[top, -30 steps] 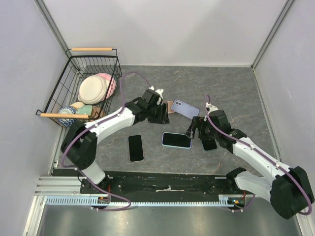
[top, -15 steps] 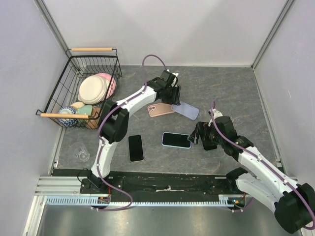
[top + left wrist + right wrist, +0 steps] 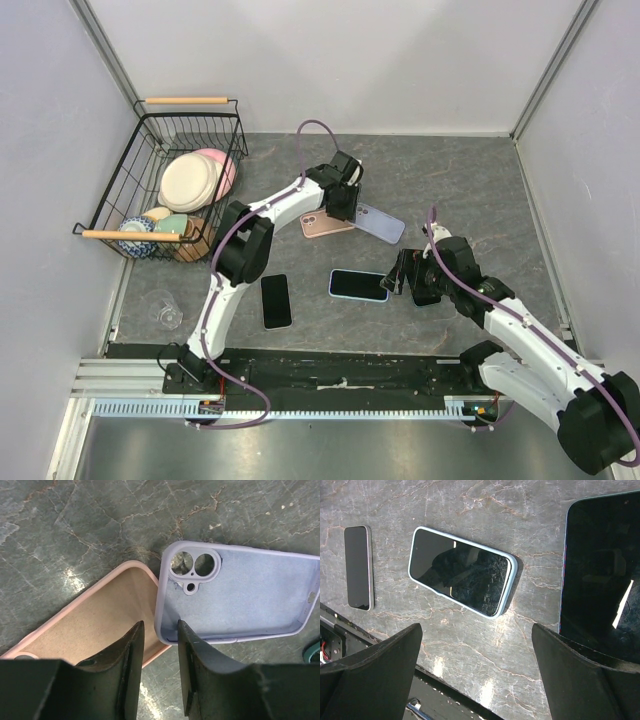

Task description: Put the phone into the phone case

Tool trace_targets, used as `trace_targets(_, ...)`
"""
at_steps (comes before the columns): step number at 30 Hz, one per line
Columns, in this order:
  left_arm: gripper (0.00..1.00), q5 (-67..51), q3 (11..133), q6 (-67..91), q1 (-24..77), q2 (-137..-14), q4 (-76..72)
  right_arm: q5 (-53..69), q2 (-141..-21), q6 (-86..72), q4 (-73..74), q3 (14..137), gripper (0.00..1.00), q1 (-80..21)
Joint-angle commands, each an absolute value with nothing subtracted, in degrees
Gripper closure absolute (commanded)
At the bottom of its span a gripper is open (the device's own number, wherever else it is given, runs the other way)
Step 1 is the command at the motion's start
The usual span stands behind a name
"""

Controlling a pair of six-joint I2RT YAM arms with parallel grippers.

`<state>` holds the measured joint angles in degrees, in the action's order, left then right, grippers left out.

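Two empty cases lie at the back of the table: a pink case (image 3: pixel 320 226) (image 3: pixel 95 625) and a lavender case (image 3: pixel 381 225) (image 3: pixel 245 597) overlapping its edge. My left gripper (image 3: pixel 343 208) (image 3: pixel 160 625) stands over the lavender case's corner by the camera holes. Its jaws are narrow, one finger inside the rim and one outside, and a gap still shows. A phone in a light-blue case (image 3: pixel 358 285) (image 3: pixel 461 571) lies mid-table. My right gripper (image 3: pixel 406 272) (image 3: pixel 476 630) hovers wide open beside it, empty. A dark phone (image 3: pixel 602 575) lies under its right finger.
A bare black phone (image 3: pixel 276 300) (image 3: pixel 358 566) lies near the front left. A wire basket (image 3: pixel 130 180) of plates and bowls stands at the far left, with a clear glass (image 3: pixel 166 311) in front of it. A black rail (image 3: pixel 330 372) runs along the near edge.
My left arm has swung out from the pink case to the lavender case's corner, and its jaws have narrowed. The right gripper drew slightly nearer and stayed wide open.
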<state>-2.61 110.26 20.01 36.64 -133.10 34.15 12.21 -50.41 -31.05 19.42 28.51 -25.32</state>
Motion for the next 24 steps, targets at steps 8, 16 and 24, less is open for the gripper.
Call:
trace_targets(8,0.98,-3.51,111.88,17.49,36.12,-134.12,31.55,13.01,-52.21,-30.23,18.55,27.95,0.02,-25.22)
trace_targets(16,0.98,-3.96,104.08,18.19,35.60,-122.64,27.70,13.88,-52.38,-31.20,17.76,27.33,0.02,-25.14)
trace_targets(24,0.98,-4.75,79.76,22.41,32.61,-102.06,19.69,18.62,-55.89,-31.90,14.50,27.42,0.04,-25.23)
